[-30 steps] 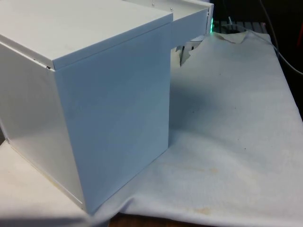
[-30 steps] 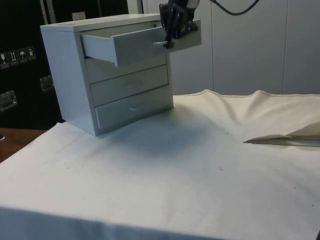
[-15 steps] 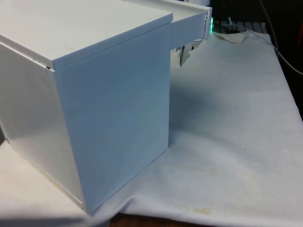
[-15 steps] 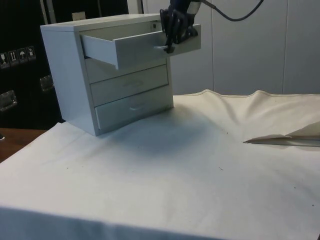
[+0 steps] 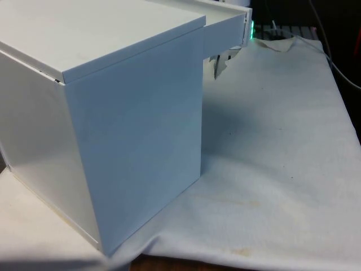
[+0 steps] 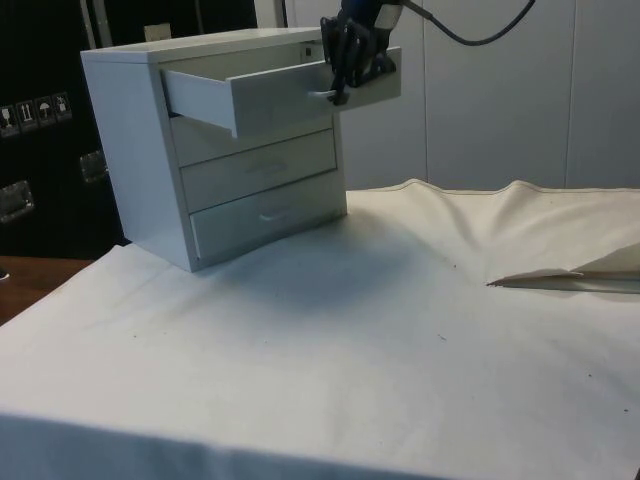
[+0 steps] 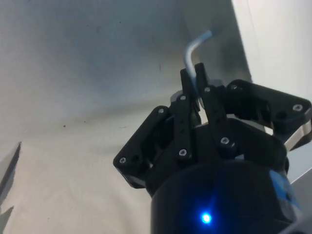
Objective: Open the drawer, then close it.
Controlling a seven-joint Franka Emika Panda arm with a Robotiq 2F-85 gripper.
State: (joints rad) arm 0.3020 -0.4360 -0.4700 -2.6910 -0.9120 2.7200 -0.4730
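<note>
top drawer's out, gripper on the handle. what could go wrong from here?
1. The gripper pinches the thin handle near its bend; it might slip off during the push.
2. The top drawer is far out of the chest; a skewed push could jam it or shift the chest on the cloth.

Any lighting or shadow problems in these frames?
Front view: the chest of drawers has a bluish cast and shadows the white cloth beside it. Side view: even light, soft shadow under the open top drawer. Wrist view: cloth unevenly lit, gripper dark.
</note>
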